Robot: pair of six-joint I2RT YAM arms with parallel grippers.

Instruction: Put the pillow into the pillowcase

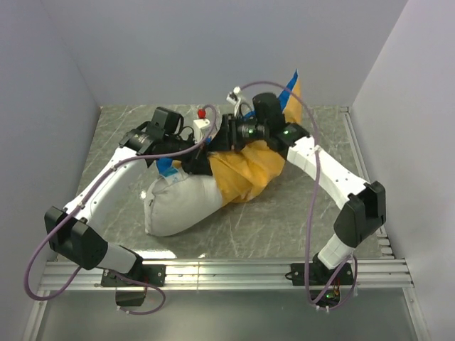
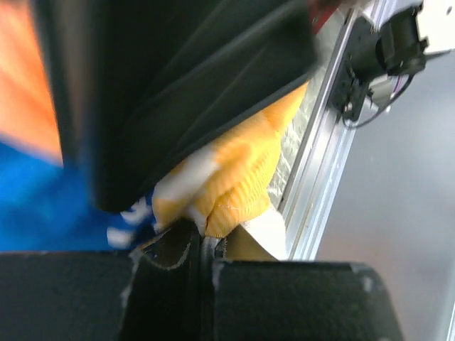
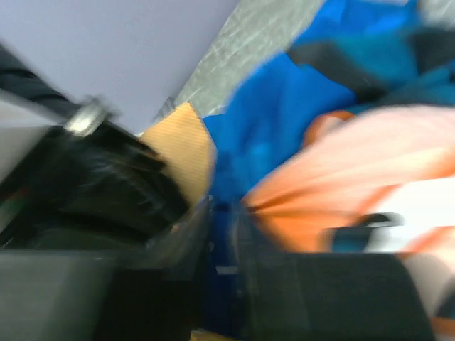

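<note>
Pillow lies near the middle of the grey stone-look worktop. It is fat and white. One end of it sticks out bare, toward the left arm's side. The other end goes under the pillowcase, which is bunched up and full of wrinkles over that end. From above, the pillowcase looks mostly orange-yellow. A bit of its blue side peeks out by the left arm, and another blue bit stands up at the back, near the far wall.

Both arms reach in over the place where the pillow meets the pillowcase, and their black ends sit very close together there.

In the left wrist view, the left hand has its two fingers pressed together on a fold of orange-yellow cloth at the pillowcase's edge. A bit of white cloth shows right beside that fold, but I cannot tell what it belongs to. A big black part fills the top of this view. A silver rail runs along the right side.

The right wrist view is blurry. The right hand is partly open, with blue pillowcase cloth loose between its fingers. Orange and blue cloth fill the space past the fingers.
</note>
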